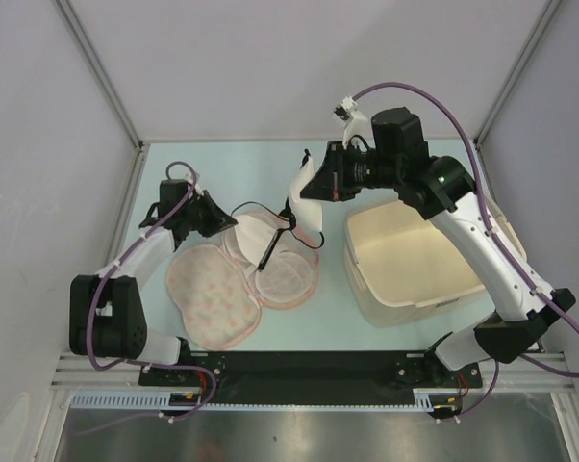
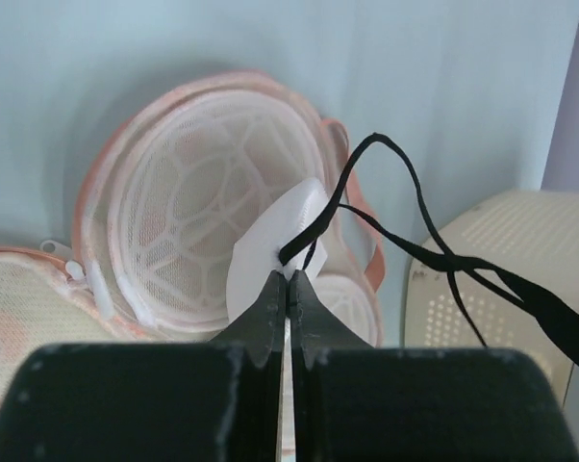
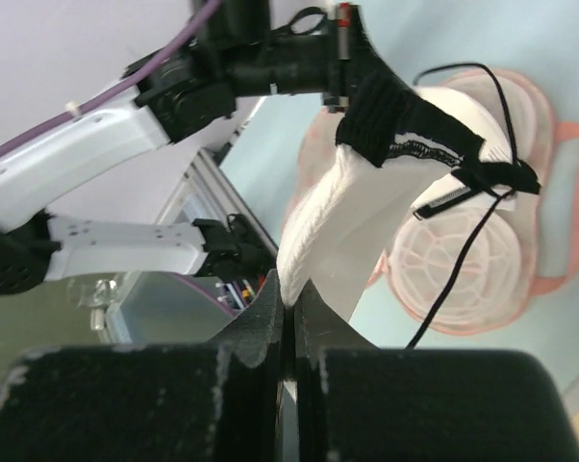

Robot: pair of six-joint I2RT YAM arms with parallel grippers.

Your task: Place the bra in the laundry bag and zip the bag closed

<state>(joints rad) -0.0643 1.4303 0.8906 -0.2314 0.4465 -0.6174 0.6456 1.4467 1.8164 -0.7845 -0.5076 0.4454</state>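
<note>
The laundry bag (image 1: pixel 213 298) lies open on the table, its peach patterned half to the left and its half with white mesh domes (image 1: pixel 288 276) to the right. The bra (image 1: pixel 310 204), cream-white with black straps, hangs above the bag between both grippers. My left gripper (image 1: pixel 234 223) is shut on one end of it; the left wrist view shows the gripper (image 2: pixel 288 276) pinching the white edge (image 2: pixel 265 241) by a strap. My right gripper (image 1: pixel 304 188) is shut on the other end, raised higher; the right wrist view shows the gripper (image 3: pixel 291 294) clamping the cup (image 3: pixel 352 207) over the bag (image 3: pixel 463 274).
A cream plastic basket (image 1: pixel 366 284) stands on the table right of the bag, under the right arm, and shows in the left wrist view (image 2: pixel 520 241). Grey walls close in the table at the left, back and right.
</note>
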